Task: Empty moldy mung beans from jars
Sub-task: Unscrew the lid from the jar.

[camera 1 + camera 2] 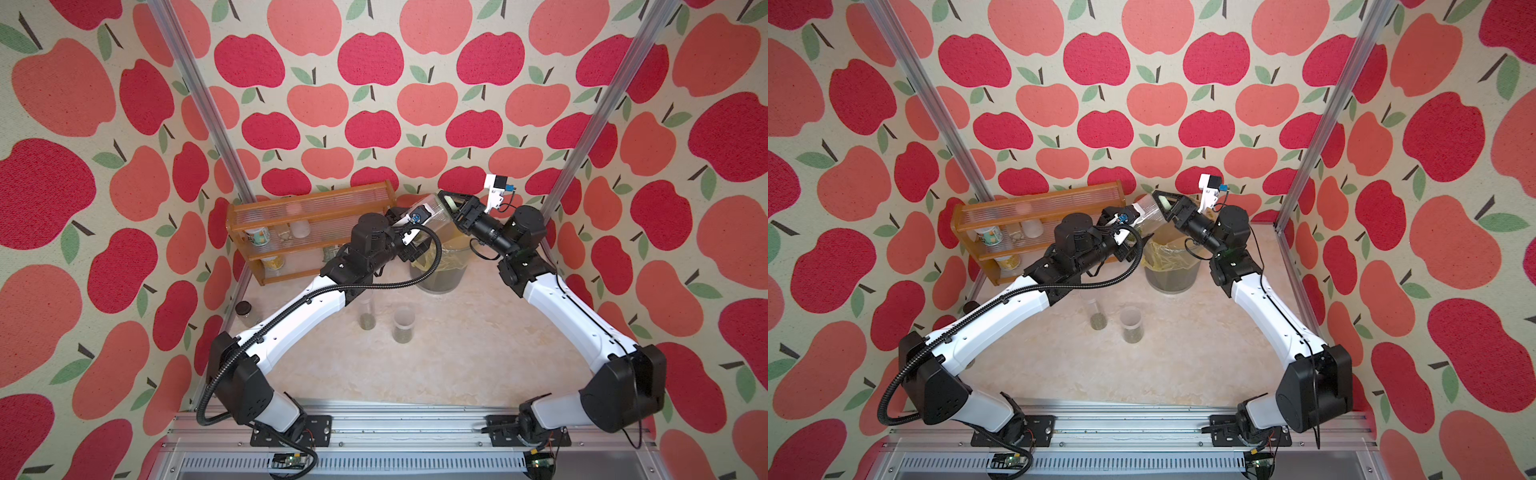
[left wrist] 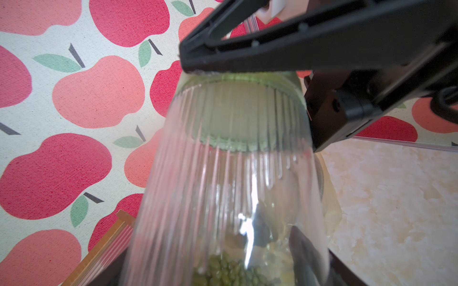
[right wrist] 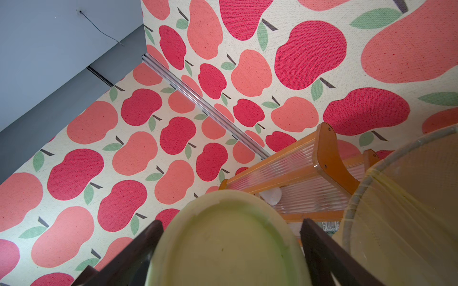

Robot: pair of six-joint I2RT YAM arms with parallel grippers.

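Over the far bin (image 1: 451, 284): my left end effector (image 2: 205, 262) clamps the wide jar (image 2: 223, 178) tilted, mung beans (image 2: 229, 271) pooled at its base. Right end effector (image 1: 452, 204) straddles the pale green lid (image 3: 228, 245); can't tell if gripping. I'd squeeze square, unscrew, jar steady.

Marbled table (image 1: 457, 357): two jars (image 1: 404, 328), bin (image 1: 441, 280), rack (image 1: 311, 195)

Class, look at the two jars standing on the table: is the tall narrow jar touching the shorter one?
Apart. Both top views show bare table between the tall narrow jar and the shorter jar.
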